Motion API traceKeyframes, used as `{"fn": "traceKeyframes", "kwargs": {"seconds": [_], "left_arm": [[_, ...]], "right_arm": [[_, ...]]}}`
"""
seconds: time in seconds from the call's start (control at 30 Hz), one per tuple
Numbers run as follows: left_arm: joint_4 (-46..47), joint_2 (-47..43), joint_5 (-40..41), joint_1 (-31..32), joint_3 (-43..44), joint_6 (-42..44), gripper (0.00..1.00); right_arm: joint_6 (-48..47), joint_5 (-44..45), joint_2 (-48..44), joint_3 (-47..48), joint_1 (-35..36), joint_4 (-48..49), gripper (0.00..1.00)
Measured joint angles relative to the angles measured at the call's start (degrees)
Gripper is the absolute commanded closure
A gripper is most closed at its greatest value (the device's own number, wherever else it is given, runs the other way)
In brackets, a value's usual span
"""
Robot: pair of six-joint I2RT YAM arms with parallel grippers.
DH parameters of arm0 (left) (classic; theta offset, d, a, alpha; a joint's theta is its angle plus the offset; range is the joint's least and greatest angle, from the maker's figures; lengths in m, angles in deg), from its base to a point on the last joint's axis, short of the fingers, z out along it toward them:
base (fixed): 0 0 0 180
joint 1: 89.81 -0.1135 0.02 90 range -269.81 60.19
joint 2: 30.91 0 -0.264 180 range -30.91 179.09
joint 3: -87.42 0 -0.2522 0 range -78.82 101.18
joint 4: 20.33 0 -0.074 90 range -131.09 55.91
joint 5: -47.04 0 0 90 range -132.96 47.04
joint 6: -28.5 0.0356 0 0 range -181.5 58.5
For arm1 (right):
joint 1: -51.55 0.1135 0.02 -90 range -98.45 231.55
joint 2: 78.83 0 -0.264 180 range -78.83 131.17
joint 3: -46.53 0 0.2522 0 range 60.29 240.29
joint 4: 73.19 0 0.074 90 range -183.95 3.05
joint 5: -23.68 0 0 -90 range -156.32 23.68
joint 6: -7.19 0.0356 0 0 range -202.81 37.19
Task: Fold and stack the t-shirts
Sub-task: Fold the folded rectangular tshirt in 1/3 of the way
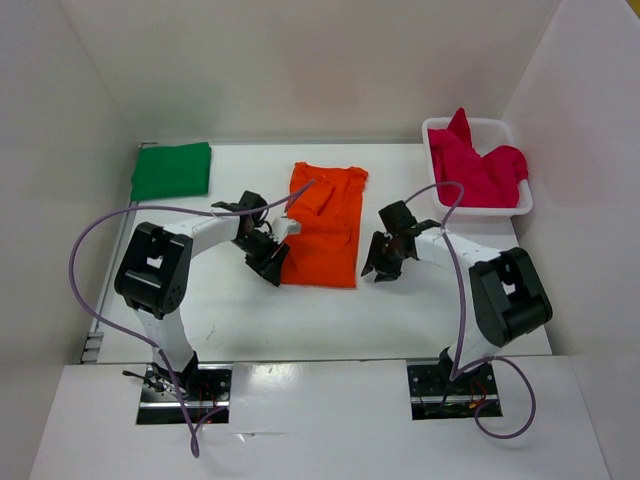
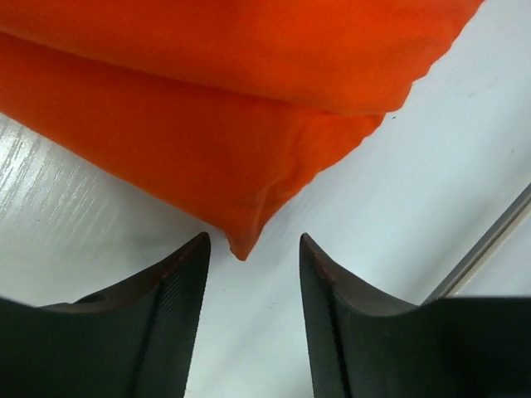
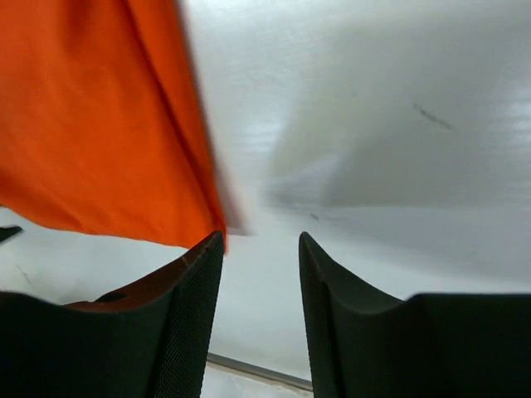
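Plainly, the orange t-shirt (image 1: 325, 225) lies at the centre of the table (image 1: 230, 310), laid out as a long panel with a loose flap near its twelve o'clock end. The left gripper (image 1: 268, 258) sits just beside the shirt's eight o'clock corner, jaws spread with nothing between them. Its wrist view shows a doubled corner of cloth just beyond the fingertips (image 2: 195, 261). The right gripper (image 1: 385, 262) hangs just off the four o'clock side, likewise spread and empty. The cloth looks light, soft and limp, so it would probably sag and drag rather than hold a shape. The surest hold is likely a pinch through both layers at the two six o'clock corners, one per gripper, lifted together to keep the fold square. There are three t-shirts, one of each colour. The green t-shirt (image 1: 172, 170) lies folded at ten o'clock on the table, and the magenta-red t-shirt (image 1: 478, 168) is crumpled in the single white basket (image 1: 500, 210) at two o'clock.
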Motion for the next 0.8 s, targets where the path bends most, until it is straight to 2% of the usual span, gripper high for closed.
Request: {"fn": "traceKeyframes", "kwargs": {"seconds": [0.1,0.2,0.3,0.53,0.8], "left_arm": [[-2.01,-0.02,-0.35,-0.48,1.73,0.42,0.38],[-3.28,-0.48,-0.87,-1.64,4.61,1.44,0.34],[-3.61,-1.33,-1.27,-2.84,7.04,1.53,0.31],[-1.77,-0.52,-0.68,-4.46,12.04,0.11,0.3],[2.73,7.13,-0.5,-5.18,18.84,-3.28,0.27]], "right_arm": [[-1.9,1.51,0.02,4.17,-0.44,-0.87,0.65],[-3.85,1.81,1.9,11.08,-1.31,-0.7,0.66],[-5.9,1.55,6.95,18.18,-1.53,1.55,0.54],[-9.81,0.48,19.54,25.55,-1.62,3.02,0.51],[-11.8,-1.09,23.41,27.26,-1.6,3.1,0.51]]}}
